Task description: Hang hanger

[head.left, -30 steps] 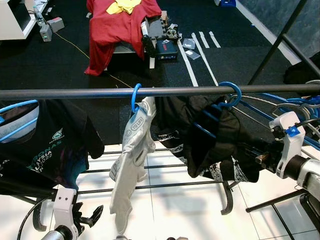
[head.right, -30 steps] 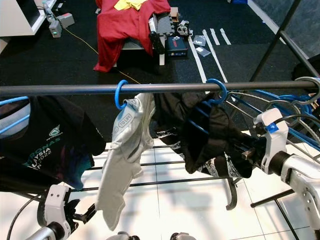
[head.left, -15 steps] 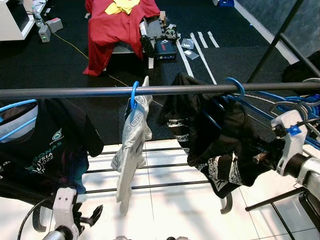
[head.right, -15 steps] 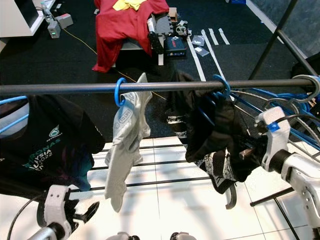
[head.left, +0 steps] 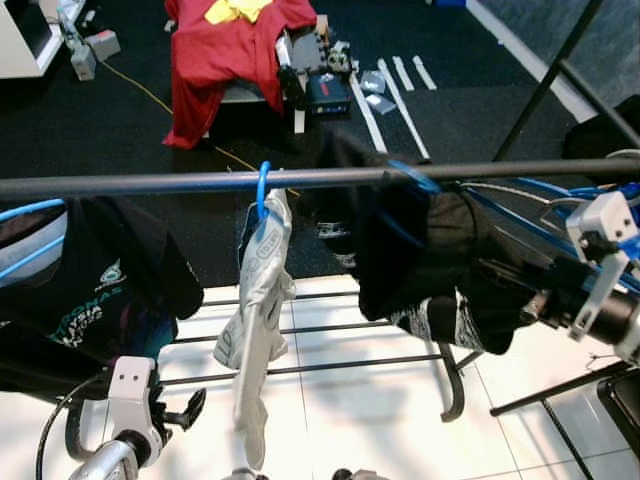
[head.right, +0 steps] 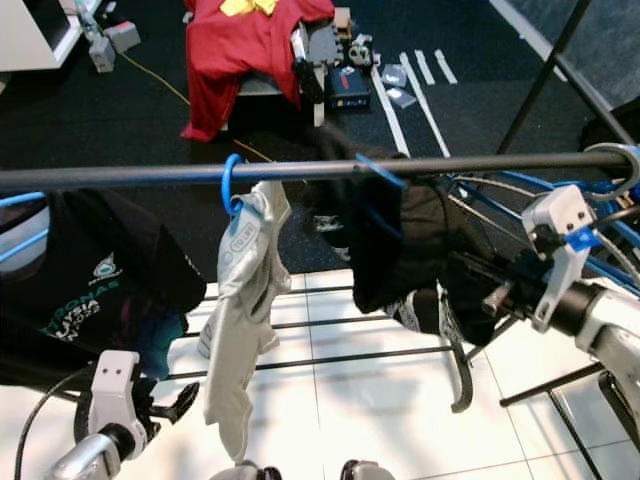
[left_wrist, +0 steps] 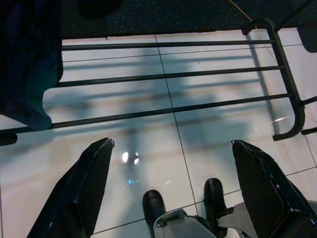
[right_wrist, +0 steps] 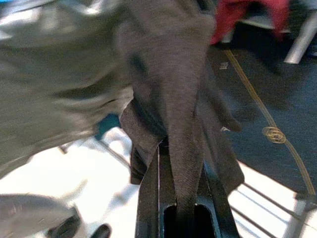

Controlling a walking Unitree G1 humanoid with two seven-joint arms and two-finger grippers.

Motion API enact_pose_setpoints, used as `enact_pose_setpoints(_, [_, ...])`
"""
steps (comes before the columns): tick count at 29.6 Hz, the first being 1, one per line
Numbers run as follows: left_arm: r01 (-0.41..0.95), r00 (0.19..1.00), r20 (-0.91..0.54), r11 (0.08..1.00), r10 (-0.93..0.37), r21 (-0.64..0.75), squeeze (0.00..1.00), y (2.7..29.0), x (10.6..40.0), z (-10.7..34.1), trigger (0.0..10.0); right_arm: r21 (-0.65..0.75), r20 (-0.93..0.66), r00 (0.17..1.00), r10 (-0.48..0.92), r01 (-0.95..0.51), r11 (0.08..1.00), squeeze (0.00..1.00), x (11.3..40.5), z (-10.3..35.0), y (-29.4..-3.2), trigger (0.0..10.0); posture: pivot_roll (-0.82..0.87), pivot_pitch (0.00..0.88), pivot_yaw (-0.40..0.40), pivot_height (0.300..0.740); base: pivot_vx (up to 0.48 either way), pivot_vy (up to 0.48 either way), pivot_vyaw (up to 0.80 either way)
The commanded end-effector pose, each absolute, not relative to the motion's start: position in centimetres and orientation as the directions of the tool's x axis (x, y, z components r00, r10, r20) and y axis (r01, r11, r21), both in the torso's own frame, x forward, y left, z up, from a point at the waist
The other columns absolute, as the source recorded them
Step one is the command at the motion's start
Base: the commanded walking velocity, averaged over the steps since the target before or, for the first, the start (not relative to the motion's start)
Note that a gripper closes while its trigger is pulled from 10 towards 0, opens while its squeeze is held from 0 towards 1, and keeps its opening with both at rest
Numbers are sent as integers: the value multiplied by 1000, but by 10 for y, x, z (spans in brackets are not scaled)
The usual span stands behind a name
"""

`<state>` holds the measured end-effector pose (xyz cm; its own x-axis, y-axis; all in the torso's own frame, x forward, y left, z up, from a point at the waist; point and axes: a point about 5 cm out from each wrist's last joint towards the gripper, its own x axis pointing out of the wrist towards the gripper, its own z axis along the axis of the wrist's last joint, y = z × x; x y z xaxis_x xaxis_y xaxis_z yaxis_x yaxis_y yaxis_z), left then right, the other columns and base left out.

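A dark rail (head.left: 150,184) runs across in front of me. A blue hanger's hook (head.left: 412,178) lies tilted across the rail, and a black garment (head.left: 420,250) hangs bunched on that hanger. My right gripper (head.left: 505,280) reaches in from the right and is shut on the black garment's fabric. The right wrist view shows the cloth pinched between the fingers (right_wrist: 148,198). My left gripper (head.left: 190,408) hangs low at the left, open; its fingers (left_wrist: 79,188) stand wide apart over the floor tiles.
A grey garment (head.left: 255,320) hangs on a blue hanger (head.left: 262,195) left of the black one. A black T-shirt (head.left: 100,290) hangs further left. More blue hangers (head.left: 520,195) crowd the rail's right end. The rack's base bars (head.left: 330,365) cross the floor below. A red garment (head.left: 215,50) lies beyond.
My right arm has lifted and drawn back to the right. The black garment has swung, and its hook now lies flat and tilted across the rail. The left arm stays low.
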<state>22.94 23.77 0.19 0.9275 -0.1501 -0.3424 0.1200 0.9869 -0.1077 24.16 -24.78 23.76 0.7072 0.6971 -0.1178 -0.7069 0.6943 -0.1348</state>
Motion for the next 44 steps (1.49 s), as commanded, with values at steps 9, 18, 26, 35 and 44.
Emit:
enact_pose_setpoints(9, [104, 911, -388, 988, -142, -116, 0, 237, 218, -1, 10000, -103, -121, 632, 766, -775, 623, 0, 225, 233, -235, 0, -64, 224, -24, 740, -314, 0, 0])
enact_pose_setpoints(18, [114, 911, -383, 987, -151, -117, 0, 247, 219, 7, 10000, -85, -64, 634, 771, -773, 629, 0, 222, 242, -235, 0, -62, 229, -19, 740, -199, 0, 0])
enact_pose_setpoints(26, [124, 913, -375, 984, -163, -126, 0, 254, 219, 15, 10000, -107, -50, 656, 753, -753, 649, 0, 218, 252, -242, 0, -63, 226, -14, 740, 0, 0, 0])
enact_pose_setpoints(35, [191, 913, -334, 969, -233, -154, 0, 256, 225, 32, 10000, -101, -84, 645, 760, -764, 637, 0, 204, 252, -245, 0, -64, 223, -15, 740, 0, 0, 0])
enact_pose_setpoints(44, [406, 877, -174, 885, -448, -228, 0, 261, 250, 91, 10000, -45, -131, 543, 830, -839, 542, 0, 181, 256, -238, 0, -65, 213, -8, 740, -162, 0, 0])
